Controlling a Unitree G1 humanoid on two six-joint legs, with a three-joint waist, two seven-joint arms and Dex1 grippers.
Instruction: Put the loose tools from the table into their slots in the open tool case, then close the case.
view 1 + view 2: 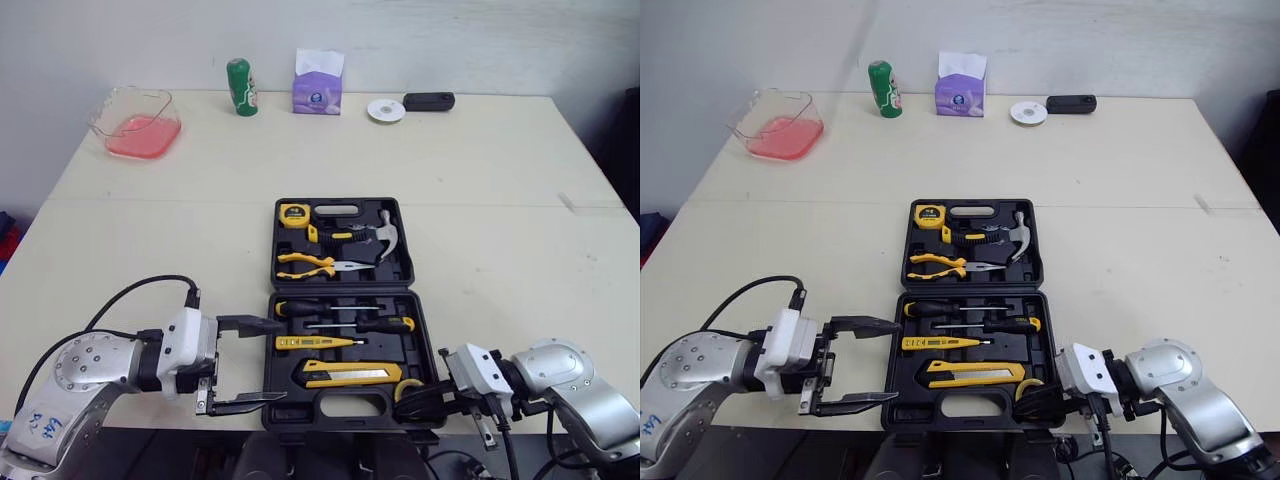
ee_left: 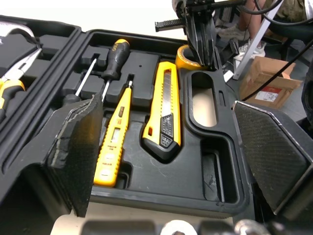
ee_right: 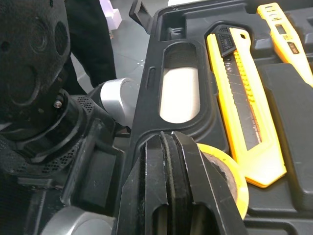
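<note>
The black tool case (image 1: 340, 204) lies open near the table's front edge. Its far half holds a tape measure (image 1: 294, 213), pliers (image 1: 305, 264) and a hammer (image 1: 386, 236). In the near half lie screwdrivers (image 1: 360, 324), a yellow tester (image 1: 318, 342) and a yellow utility knife (image 1: 350, 374). At the case's front right corner my right gripper (image 1: 425, 395) is shut empty beside the yellow tape roll (image 3: 230, 176), which sits low in that corner. My left gripper (image 1: 262, 362) stands open at the case's front left side, its fingers (image 2: 78, 147) spread with nothing held.
At the table's far side stand a clear container with pink contents (image 1: 135, 122), a green bottle (image 1: 241, 87), a purple tissue pack (image 1: 317, 82), a white disc (image 1: 386, 110) and a black object (image 1: 429, 101). The case's front handle reaches the table's front edge.
</note>
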